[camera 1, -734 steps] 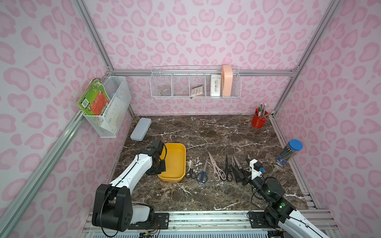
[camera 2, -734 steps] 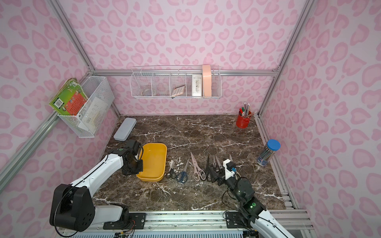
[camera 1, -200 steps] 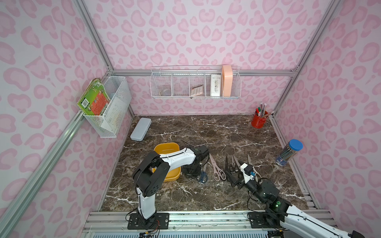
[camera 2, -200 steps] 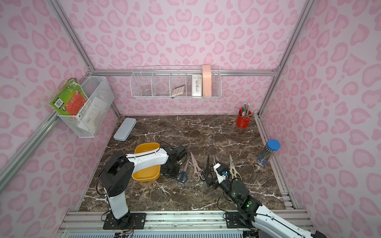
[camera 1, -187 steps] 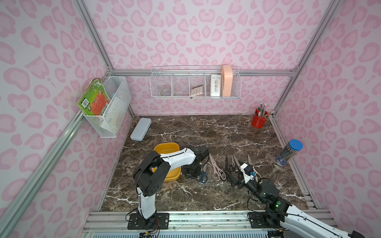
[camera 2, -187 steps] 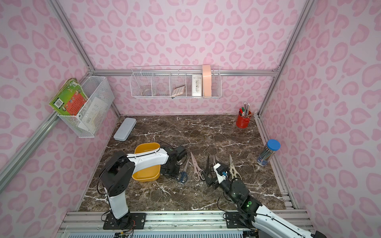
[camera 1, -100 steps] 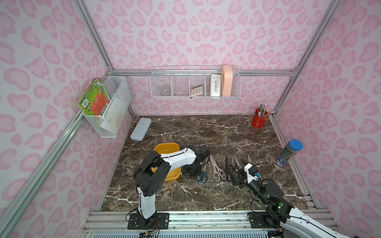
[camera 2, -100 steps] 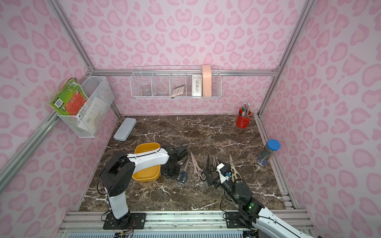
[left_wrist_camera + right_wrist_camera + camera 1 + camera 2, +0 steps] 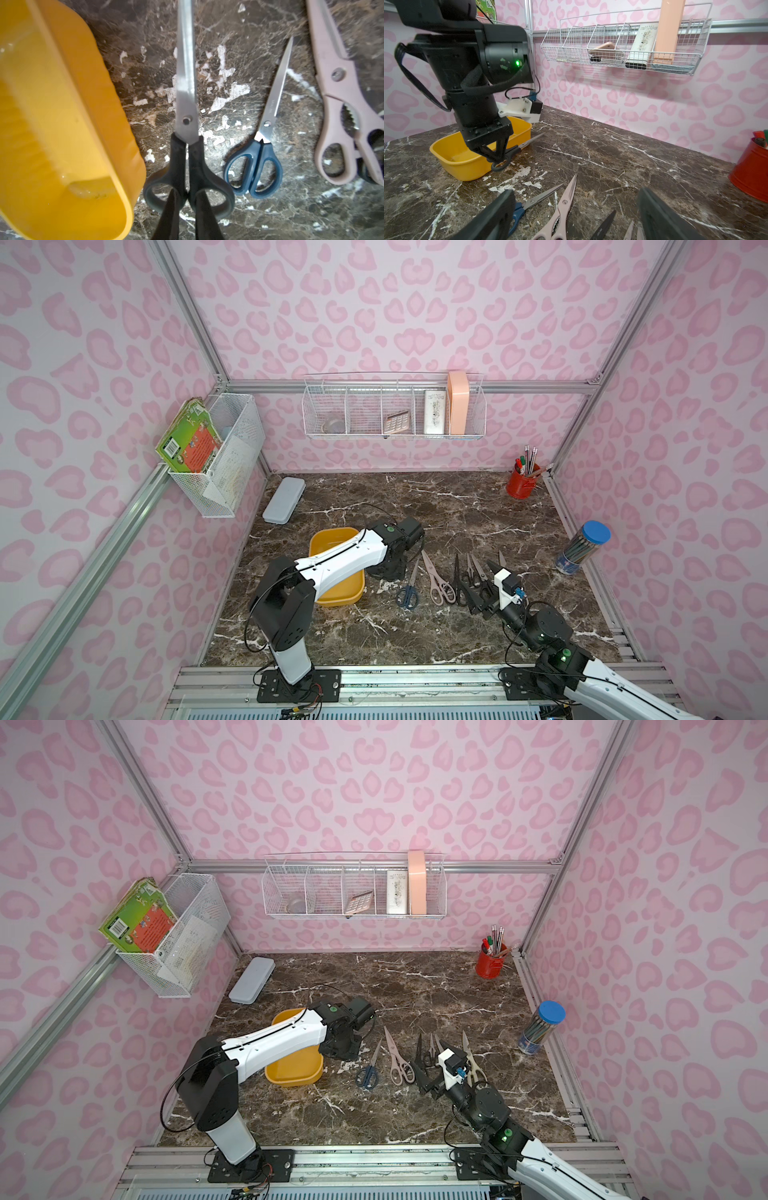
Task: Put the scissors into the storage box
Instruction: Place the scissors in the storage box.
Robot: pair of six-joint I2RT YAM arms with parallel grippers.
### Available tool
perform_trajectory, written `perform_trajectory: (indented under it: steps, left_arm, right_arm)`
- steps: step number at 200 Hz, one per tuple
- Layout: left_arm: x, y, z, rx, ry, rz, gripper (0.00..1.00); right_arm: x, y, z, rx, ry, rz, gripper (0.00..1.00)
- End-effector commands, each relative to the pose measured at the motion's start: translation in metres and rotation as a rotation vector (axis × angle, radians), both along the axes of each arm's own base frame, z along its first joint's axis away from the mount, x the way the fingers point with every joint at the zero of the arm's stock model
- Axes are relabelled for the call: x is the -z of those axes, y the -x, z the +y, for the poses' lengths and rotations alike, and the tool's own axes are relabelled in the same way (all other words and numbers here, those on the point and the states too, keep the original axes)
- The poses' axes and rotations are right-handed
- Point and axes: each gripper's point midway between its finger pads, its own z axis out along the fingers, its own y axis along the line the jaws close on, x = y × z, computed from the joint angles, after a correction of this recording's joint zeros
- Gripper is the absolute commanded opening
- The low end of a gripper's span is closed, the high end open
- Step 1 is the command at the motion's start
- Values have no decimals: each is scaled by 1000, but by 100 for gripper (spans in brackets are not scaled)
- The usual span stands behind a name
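Scissors with black handles (image 9: 185, 124) are now pinched by the left gripper (image 9: 187, 192). Its jaws have snapped down within the past second onto the neck where the two finger loops meet. A few seconds earlier that arm was at the other long side of the storage box (image 9: 463, 164). The first pair looks secured, its blades pointing away along the box's outer wall. By the look of it, only a short lift and a sideways carry over the rim remain for this pair. Whether it has already left the marble tabletop (image 9: 415, 506) cannot be told. The right gripper (image 9: 575, 192) hangs with jaws spread wide and empty over the waiting row, little changed in the last second.

The count is seven pairs, as far as can be made out. One is gripped and six lie side by side on the marble. A blue-handled pair (image 9: 258, 153) is nearest the box, with beige-pink kitchen shears (image 9: 336, 87) next to it. Four more crowd under the right gripper, among them an all-black pair (image 9: 457, 572) and a cream-handled pair (image 9: 467, 1048); the rest are partly hidden. There is one yellow box, with no scissors showing in it. Further out are one grey-blue case (image 9: 284, 499), one red pencil pot (image 9: 521, 487) and one blue-lidded pencil tube (image 9: 579, 549). Two white wire baskets (image 9: 232, 456) hang on the walls.
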Motion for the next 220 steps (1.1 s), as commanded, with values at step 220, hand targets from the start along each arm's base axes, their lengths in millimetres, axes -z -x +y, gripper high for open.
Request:
perform_trajectory:
  steps: [220]
  left_arm:
    - [85,-49,59,-57,-70,144,0]
  right_arm:
    - [22,1,-7,23,13,10,94]
